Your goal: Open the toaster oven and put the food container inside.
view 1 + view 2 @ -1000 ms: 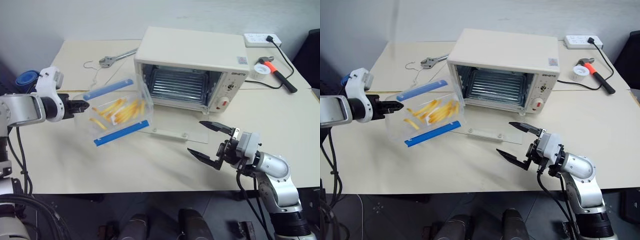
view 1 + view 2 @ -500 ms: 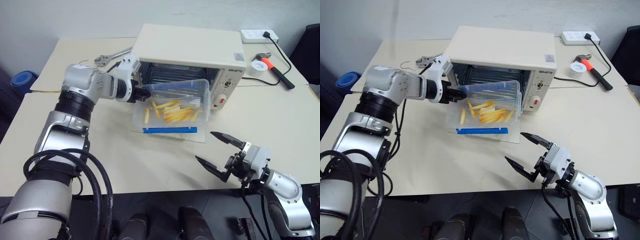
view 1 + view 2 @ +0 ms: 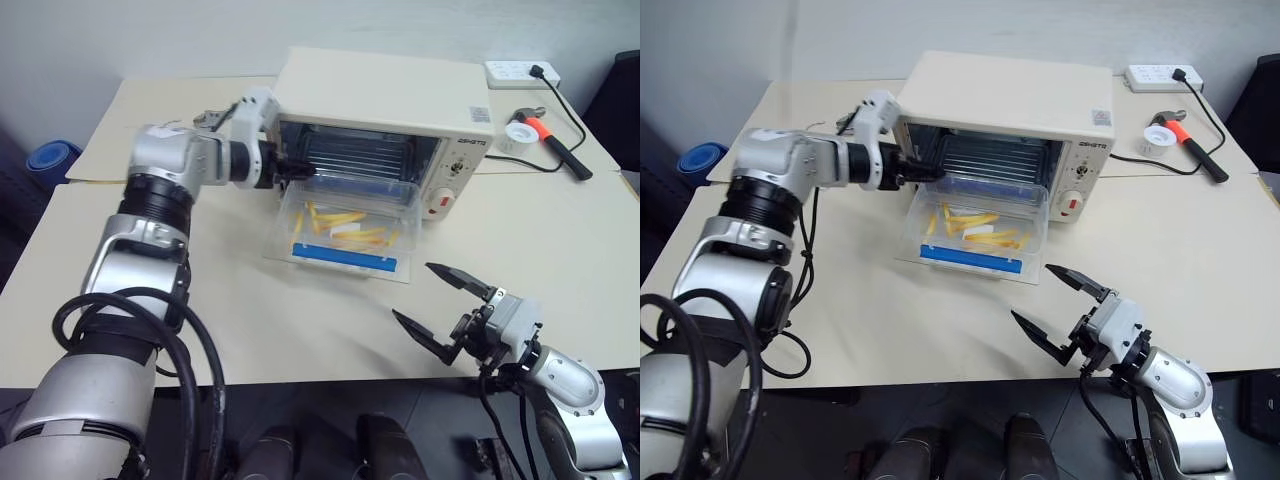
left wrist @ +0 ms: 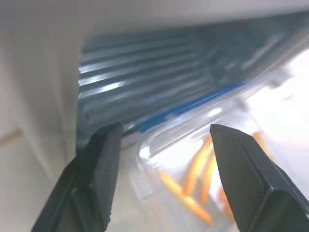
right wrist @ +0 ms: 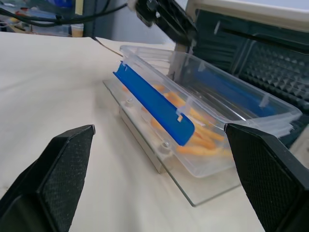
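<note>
While the left end effector (image 3: 297, 168) hangs parted and empty at the toaster oven (image 3: 385, 105) mouth, the food container (image 3: 347, 222) (clear, blue clips, yellow fries) lies just beside it on the lowered glass door, nearly all still outside, well apart from the wide-open, empty right end effector (image 3: 433, 305).

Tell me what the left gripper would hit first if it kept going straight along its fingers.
Probably the food container: its near corner sits between the left gripper's open fingers. Past it lies the toaster oven's wire rack; depth is uncertain.
</note>
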`<state>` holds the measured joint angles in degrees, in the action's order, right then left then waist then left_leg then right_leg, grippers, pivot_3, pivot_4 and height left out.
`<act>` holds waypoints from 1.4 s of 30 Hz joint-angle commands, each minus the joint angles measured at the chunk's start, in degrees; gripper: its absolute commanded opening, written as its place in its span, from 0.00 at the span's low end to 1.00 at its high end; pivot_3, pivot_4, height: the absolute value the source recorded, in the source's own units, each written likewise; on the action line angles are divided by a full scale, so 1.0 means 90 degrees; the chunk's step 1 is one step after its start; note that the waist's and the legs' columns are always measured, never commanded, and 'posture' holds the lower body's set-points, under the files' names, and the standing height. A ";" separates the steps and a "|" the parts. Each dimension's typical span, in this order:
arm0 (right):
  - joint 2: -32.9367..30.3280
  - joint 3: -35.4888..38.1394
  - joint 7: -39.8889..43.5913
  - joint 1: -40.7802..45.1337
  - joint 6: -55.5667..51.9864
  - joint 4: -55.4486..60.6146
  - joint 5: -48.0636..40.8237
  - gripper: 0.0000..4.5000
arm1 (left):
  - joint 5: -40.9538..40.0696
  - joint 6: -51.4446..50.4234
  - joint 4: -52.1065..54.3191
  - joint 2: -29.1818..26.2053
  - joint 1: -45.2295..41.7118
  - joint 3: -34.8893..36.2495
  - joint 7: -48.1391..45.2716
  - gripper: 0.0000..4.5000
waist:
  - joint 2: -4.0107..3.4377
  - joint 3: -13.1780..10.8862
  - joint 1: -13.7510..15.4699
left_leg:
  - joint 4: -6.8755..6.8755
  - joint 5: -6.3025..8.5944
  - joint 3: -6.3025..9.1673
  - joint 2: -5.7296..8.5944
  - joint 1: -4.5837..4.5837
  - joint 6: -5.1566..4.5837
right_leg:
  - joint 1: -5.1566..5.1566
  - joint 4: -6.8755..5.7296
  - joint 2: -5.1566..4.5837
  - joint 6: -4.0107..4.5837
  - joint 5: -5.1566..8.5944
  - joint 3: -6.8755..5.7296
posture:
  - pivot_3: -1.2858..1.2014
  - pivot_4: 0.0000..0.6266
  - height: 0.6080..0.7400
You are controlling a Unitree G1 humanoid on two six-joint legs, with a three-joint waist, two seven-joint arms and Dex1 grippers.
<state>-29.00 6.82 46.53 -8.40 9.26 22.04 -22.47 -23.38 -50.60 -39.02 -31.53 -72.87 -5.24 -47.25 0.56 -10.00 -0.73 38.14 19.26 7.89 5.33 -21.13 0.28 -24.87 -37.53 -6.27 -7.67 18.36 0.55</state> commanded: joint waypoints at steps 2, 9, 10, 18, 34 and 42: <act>-0.0340 0.0135 0.0143 -0.0113 -0.0525 0.0350 -0.0434 0.91 | -0.0236 0.0714 0.1672 -0.0943 0.1194 0.0514 -0.1166 0.59 | -0.0003 0.0002 -0.0066 | -0.0001 0.0000 0.0003 -0.0002 -0.0001 0.0000 | -0.0002 -0.0002 -0.0001 0.0000 0.0000 -0.0002 | 0.52 0.24 1.00; -0.0879 -0.0400 0.0253 0.0266 -0.1825 0.0348 -0.0395 0.40 | -0.0137 0.3127 0.3040 -0.1474 0.3698 0.0733 -0.2587 0.13 | -0.0004 0.0002 0.0023 | 0.0008 0.0001 0.0018 -0.0002 0.0000 0.0001 | 0.0019 0.0048 -0.0015 0.0004 0.0000 -0.0013 | 0.52 0.24 1.00; -0.0909 -0.0474 0.0263 0.0394 -0.1883 0.0260 -0.0287 0.33 | -0.0192 0.3111 0.3251 -0.1395 0.3935 0.0730 -0.2567 0.06 | -0.0004 0.0002 0.0079 | 0.0014 0.0002 0.0020 -0.0002 0.0001 0.0000 | 0.0030 0.0058 -0.0016 0.0006 -0.0001 -0.0014 | 0.52 0.24 1.00; -0.0691 -0.0960 0.0100 0.2135 -0.2035 -0.1178 0.0527 0.01 | 0.0156 0.3004 0.3875 -0.0103 0.4522 0.0241 -0.1492 0.00 | -0.0002 0.0002 0.0223 | 0.0055 0.0008 0.0026 0.0014 -0.0011 -0.0015 | 0.0043 0.0060 -0.0016 -0.0008 -0.0010 -0.0018 | 0.52 0.24 1.00; 0.0638 -0.1041 -0.1113 0.5301 -0.0992 -0.4638 0.1690 0.01 | 0.0996 0.4720 0.0886 0.2243 0.2612 0.0903 0.1685 0.00 | 0.0000 0.0004 0.0044 | 0.0082 0.0008 0.0018 0.0012 -0.0016 -0.0012 | 0.0025 0.0009 -0.0014 -0.0009 -0.0011 -0.0025 | 0.52 0.24 1.00; 0.0835 -0.0969 -0.0966 0.5355 -0.1374 -0.4264 0.1410 0.01 | 0.0762 0.4748 0.1161 0.2170 0.2706 0.0860 0.0967 0.00 | -0.0001 0.0004 -0.0113 | 0.0077 0.0008 0.0016 0.0014 -0.0019 -0.0012 | 0.0013 -0.0004 -0.0021 -0.0010 -0.0011 -0.0024 | 0.52 0.24 1.00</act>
<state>-20.72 -3.64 36.45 40.18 -2.04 -21.24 -7.54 -14.95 -7.25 -33.13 -10.77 -49.19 2.19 -36.13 0.56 -9.96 -1.75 38.80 19.34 8.04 5.44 -21.33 0.17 -24.81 -37.57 -6.47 -7.76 18.27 0.35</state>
